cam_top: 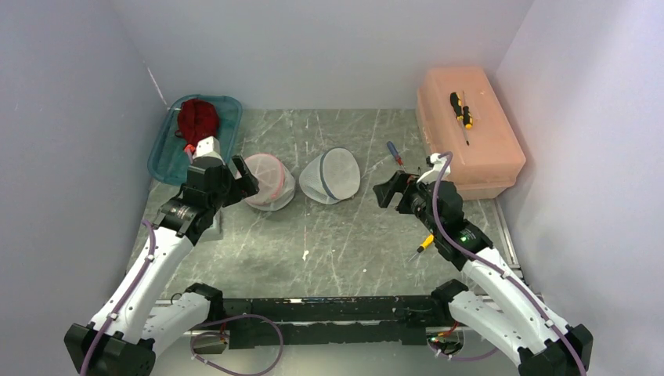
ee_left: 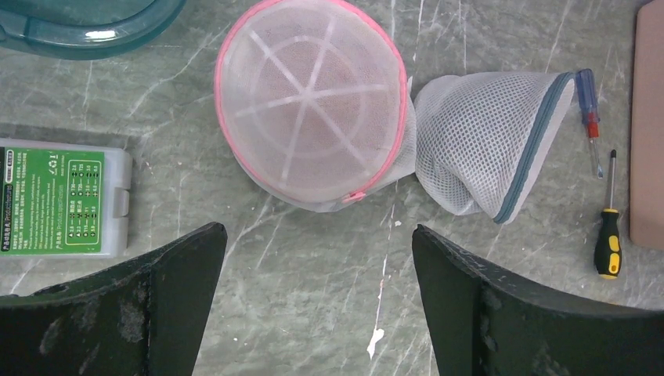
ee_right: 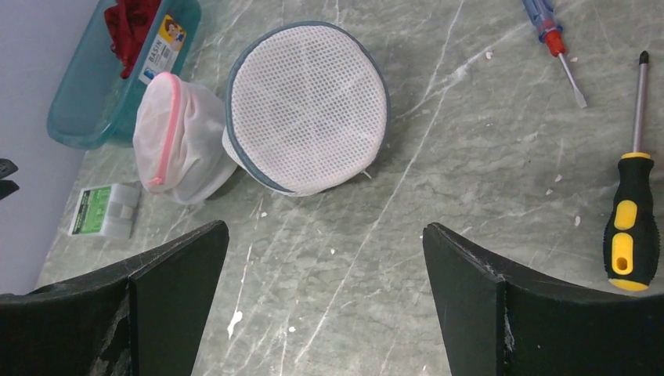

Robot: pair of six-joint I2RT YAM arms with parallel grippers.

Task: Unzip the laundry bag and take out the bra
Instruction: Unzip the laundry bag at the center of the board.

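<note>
Two round mesh laundry bags lie side by side mid-table. The pink-trimmed bag (cam_top: 268,180) (ee_left: 312,106) (ee_right: 176,141) is on the left, its pink zipper closed. The blue-grey-trimmed bag (cam_top: 332,175) (ee_left: 489,141) (ee_right: 307,106) is on the right, also zipped. No bra shows; the bags' contents are hidden. My left gripper (cam_top: 241,178) (ee_left: 319,258) is open and empty, hovering just left of the pink bag. My right gripper (cam_top: 389,190) (ee_right: 325,258) is open and empty, right of the blue-grey bag.
A teal tray (cam_top: 166,145) with a red cloth (cam_top: 196,119) sits at back left. A salmon toolbox (cam_top: 470,133) is at back right. A blue-red screwdriver (cam_top: 395,152) and a yellow-black screwdriver (ee_right: 629,227) lie near the right arm. A green-labelled box (ee_left: 59,197) is left.
</note>
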